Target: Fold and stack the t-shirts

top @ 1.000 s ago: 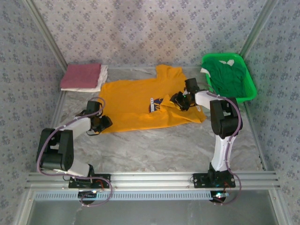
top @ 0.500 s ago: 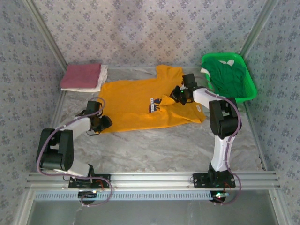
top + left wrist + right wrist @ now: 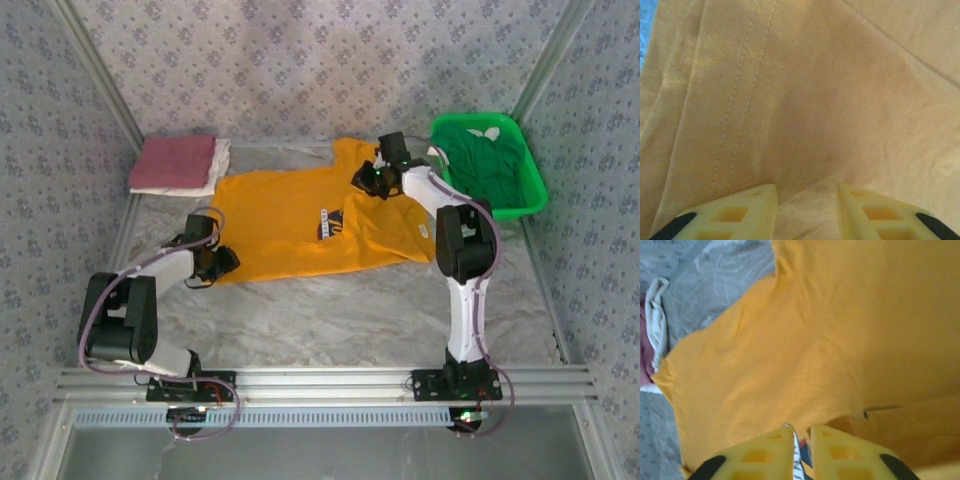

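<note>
An orange-yellow t-shirt [image 3: 285,215] with a navy chest print [image 3: 332,222] lies spread across the middle of the table. My left gripper [image 3: 220,263] sits at its near left corner, and its fingers are part open over the flat orange cloth [image 3: 807,210]. My right gripper [image 3: 368,181] is over the shirt's far right part, shut on a fold of it; a strip of the print shows between its fingers [image 3: 801,434]. A folded dusty red t-shirt [image 3: 172,162] rests on a white one [image 3: 216,168] at the far left. A green t-shirt [image 3: 482,158] fills the basket.
The bright green plastic basket [image 3: 533,192] stands at the far right against the wall. Metal frame rails run along both sides of the table. Bare marble tabletop [image 3: 340,310] stretches between the shirt and the arm bases. In the right wrist view the white cloth's edge [image 3: 655,315] shows at the left.
My right gripper has moved away from me and slightly left, from beside the print to the shirt's far edge, carrying cloth with it. The left gripper has stayed still.
</note>
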Robot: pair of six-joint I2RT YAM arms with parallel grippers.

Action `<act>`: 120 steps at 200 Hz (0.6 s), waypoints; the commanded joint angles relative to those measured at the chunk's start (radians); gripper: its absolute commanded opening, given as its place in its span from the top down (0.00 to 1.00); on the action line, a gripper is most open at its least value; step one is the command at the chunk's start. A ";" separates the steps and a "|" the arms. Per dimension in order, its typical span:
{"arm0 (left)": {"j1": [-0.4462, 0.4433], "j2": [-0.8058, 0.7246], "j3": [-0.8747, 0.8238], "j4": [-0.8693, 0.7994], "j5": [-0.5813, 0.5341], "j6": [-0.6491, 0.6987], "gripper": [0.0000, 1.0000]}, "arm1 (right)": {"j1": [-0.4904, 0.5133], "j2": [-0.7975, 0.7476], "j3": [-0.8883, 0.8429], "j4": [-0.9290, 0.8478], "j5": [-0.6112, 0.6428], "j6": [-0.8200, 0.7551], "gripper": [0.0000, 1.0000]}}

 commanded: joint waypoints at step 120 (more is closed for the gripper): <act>-0.004 -0.027 0.094 -0.082 -0.052 0.031 0.62 | -0.112 -0.228 -0.218 -0.196 0.155 -0.276 0.66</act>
